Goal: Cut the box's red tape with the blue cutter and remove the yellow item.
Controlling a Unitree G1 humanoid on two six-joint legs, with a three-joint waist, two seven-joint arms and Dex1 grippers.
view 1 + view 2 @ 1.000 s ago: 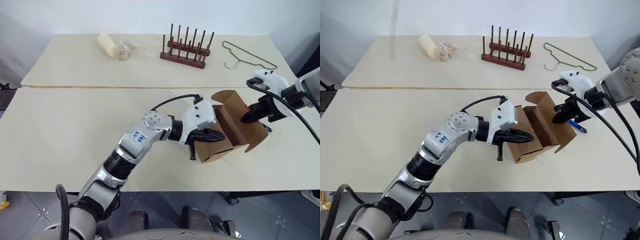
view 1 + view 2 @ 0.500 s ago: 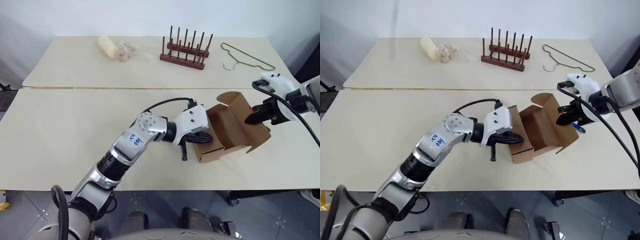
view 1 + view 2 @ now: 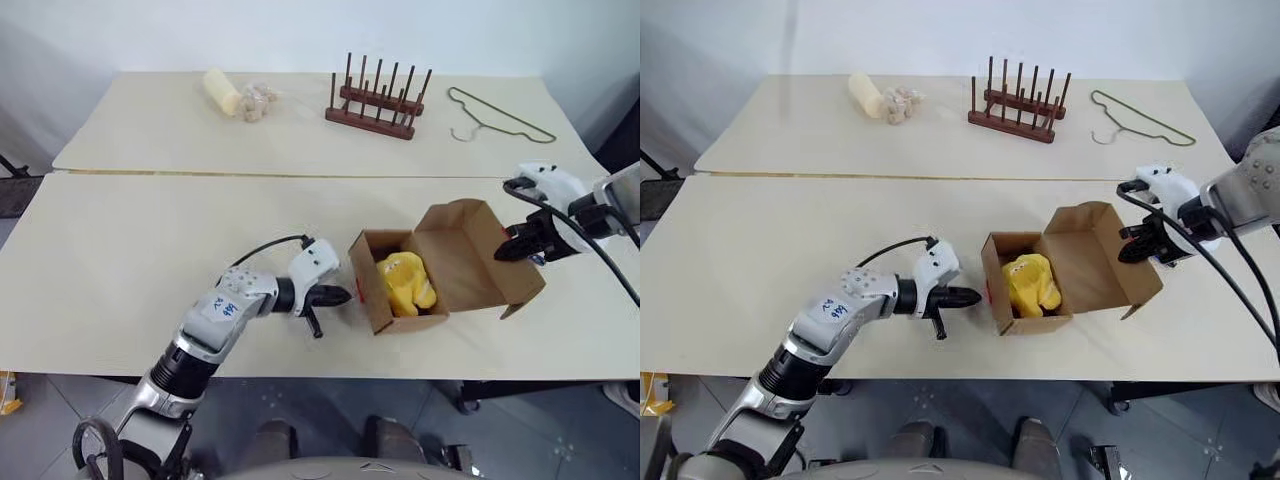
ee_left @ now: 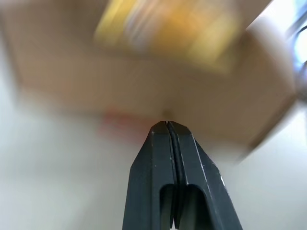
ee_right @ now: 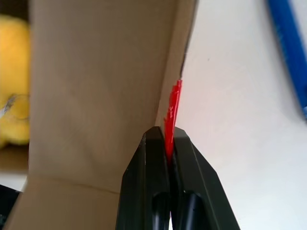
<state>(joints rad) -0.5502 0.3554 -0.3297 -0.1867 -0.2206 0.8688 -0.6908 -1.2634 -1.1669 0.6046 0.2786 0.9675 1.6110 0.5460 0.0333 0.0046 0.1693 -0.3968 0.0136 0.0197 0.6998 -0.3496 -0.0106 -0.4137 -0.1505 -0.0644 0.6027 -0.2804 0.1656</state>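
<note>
Now the box (image 3: 430, 262) lies open on the surface (image 3: 150, 230), its lid flap thrown back toward the right pincer (image 3: 512, 249). That pincer is clenched on the flap's edge, nipping the cardboard right where the red tape (image 5: 171, 111) sticks out between its fingers. The blue cutter (image 5: 289, 45) lies on the surface just beyond that pincer, on the far side of the flap from the box's cavity.

The left pincer (image 3: 338, 295) sits clamped shut with nothing in it, just beside the box's near wall and pointing at it. The yellow item (image 3: 404, 282) lies inside the box, a little past that pincer's tips, slumped against the inner wall.

I'd judge the yellow thing to be soft and light, a lumpy plush sort of toy that will squash under a pinch rather than slip. The best hold looks to be across its upper bulge, where it rises nearest the box rim. The box itself is light and thin-walled, so it could skid or tip if the toy drags; the right pincer's hold on the flap should steady it.
</note>
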